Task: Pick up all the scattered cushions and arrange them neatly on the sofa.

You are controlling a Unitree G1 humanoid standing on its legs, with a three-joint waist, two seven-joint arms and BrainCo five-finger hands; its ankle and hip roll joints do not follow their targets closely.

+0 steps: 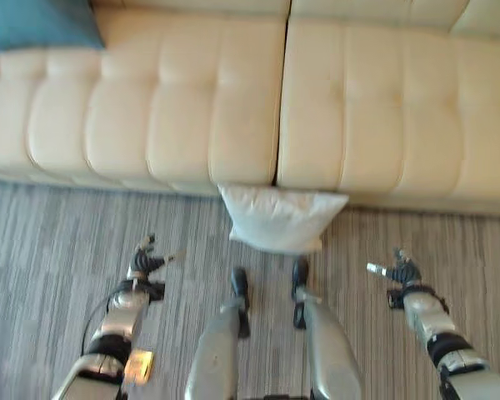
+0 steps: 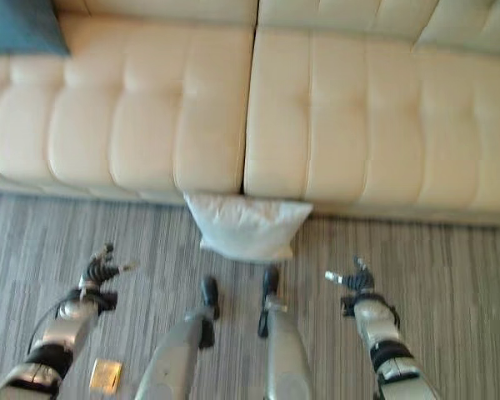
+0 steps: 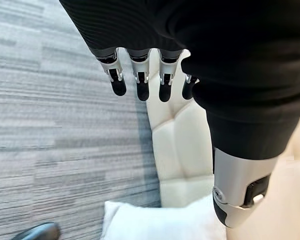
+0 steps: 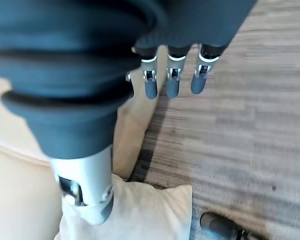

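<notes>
lying on the carpet [image 1: 58, 225] against the front of the sofa [image 1: 192, 108], right below the seam between its seats, is a white cushion [image 1: 279, 218]. a teal cushion [image 1: 40, 23] is sitting on the sofa's far left. left hand [image 1: 143, 262] and right hand [image 1: 400, 270] are hovering released on either side, grasping nothing.

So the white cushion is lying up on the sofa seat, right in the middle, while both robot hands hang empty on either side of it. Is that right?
Not quite. The white cushion lies on the carpeted floor, against the front of the cream sofa, as the left eye view shows. The rest holds: the left robot hand and right robot hand are empty, either side of it.
</notes>
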